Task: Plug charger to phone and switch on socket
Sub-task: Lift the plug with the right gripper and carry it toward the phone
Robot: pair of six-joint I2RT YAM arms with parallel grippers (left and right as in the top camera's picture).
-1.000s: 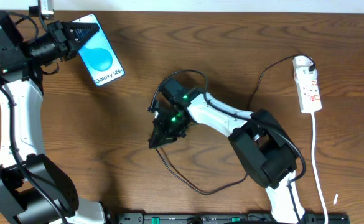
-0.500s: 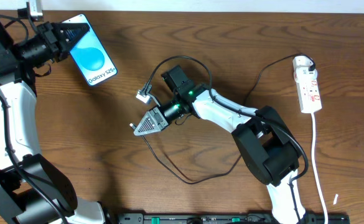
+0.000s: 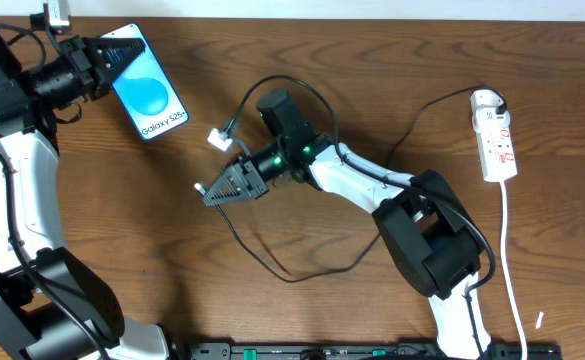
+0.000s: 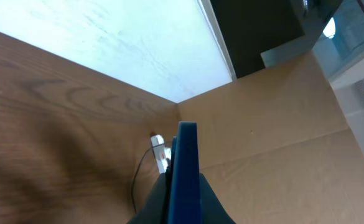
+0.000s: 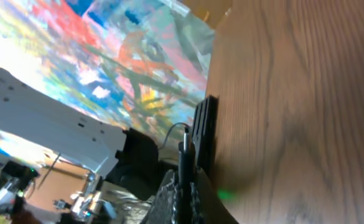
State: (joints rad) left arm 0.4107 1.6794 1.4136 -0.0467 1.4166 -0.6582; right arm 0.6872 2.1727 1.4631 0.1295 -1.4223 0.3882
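Observation:
The phone, blue screen with "Galaxy S25" text, is held off the table at the upper left by my left gripper, shut on its top end. In the left wrist view the phone shows edge-on between the fingers. My right gripper is shut on the charger, a thin black cable, and points its plug tip left toward the phone. In the right wrist view the fingers pinch the plug. The white socket strip lies at the far right.
A small white wrist camera is mounted above my right gripper. The cable loops over the table's middle and runs to the strip. The strip's white cord runs down the right edge. A black rail lines the front edge.
My right gripper has swung up from the table and left with the charger plug, now pointing toward the phone. My left gripper shifted the phone slightly left early on, then held still.

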